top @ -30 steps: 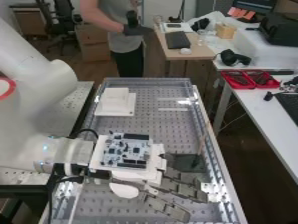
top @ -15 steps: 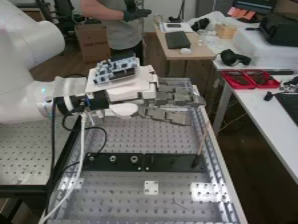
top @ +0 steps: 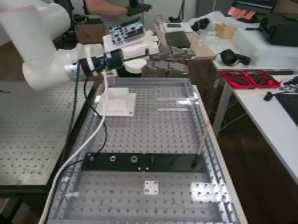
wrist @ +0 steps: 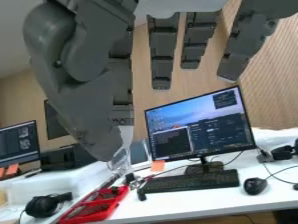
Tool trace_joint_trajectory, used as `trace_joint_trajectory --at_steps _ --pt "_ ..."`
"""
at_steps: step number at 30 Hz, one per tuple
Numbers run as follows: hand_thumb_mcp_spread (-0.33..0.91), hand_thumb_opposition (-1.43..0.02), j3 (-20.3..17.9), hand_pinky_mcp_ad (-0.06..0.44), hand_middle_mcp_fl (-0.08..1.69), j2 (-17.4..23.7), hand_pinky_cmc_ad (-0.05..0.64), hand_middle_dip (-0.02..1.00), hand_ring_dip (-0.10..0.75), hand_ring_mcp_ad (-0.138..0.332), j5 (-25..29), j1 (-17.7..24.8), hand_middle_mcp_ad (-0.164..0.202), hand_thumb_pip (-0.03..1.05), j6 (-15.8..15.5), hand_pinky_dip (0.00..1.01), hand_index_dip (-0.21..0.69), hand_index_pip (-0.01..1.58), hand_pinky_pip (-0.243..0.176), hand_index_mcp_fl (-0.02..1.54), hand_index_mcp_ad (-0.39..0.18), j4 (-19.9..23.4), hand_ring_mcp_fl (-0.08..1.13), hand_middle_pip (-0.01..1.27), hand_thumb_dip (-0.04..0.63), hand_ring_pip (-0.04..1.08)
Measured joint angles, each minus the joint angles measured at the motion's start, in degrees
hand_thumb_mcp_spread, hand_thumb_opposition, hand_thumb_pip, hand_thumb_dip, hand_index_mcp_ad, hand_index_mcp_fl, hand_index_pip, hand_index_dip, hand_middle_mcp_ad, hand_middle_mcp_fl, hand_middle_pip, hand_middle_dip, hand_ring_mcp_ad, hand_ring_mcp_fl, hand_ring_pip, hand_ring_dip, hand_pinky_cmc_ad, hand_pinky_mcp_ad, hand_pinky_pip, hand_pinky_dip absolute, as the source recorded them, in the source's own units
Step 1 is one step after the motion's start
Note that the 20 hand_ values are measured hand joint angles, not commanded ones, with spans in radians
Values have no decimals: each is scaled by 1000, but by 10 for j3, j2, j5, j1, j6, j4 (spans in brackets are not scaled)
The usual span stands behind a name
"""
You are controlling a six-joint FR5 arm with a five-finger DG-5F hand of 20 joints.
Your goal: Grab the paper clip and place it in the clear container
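The hand [top: 169, 60], its fingers straight and spread, is raised beyond the bench's far end in the high view. Those dark grey fingers hang extended in the wrist view, where the hand [wrist: 163, 50] holds nothing. A thin, wiry thing [top: 178, 204] lies on the perforated bench surface near its close end, far from the hand; I cannot tell whether it is the paper clip. Clear items [top: 207, 39] stand on the side table at the back right, and a clear vessel-like thing [wrist: 121, 163] is partly behind the thumb; whether either is the clear container is unclear.
A white block [top: 118, 103] sits at the bench's far left. A dark bar [top: 156, 162] crosses the bench, with a thin upright stick [top: 202, 138] at its right end. Red trays [top: 249, 79] rest on the right table. A cable hangs along the bench's left side.
The arm has swung up and away from the near part of the bench to beyond its far end, uncovering the dark bar. The fingers have stayed straight.
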Motion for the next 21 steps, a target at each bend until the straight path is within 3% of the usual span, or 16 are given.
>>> trace_joint_trajectory --at_steps 12,21 --pt "456 -979 7 281 325 -2 339 220 119 103 74 96 75 628 5 211 0 1295 66 703 -216 -2 63 120 253 112" --pt "452 -981 45 281 337 -36 339 220 119 103 80 118 73 628 3 211 3 1276 66 721 -216 -28 63 120 253 113"
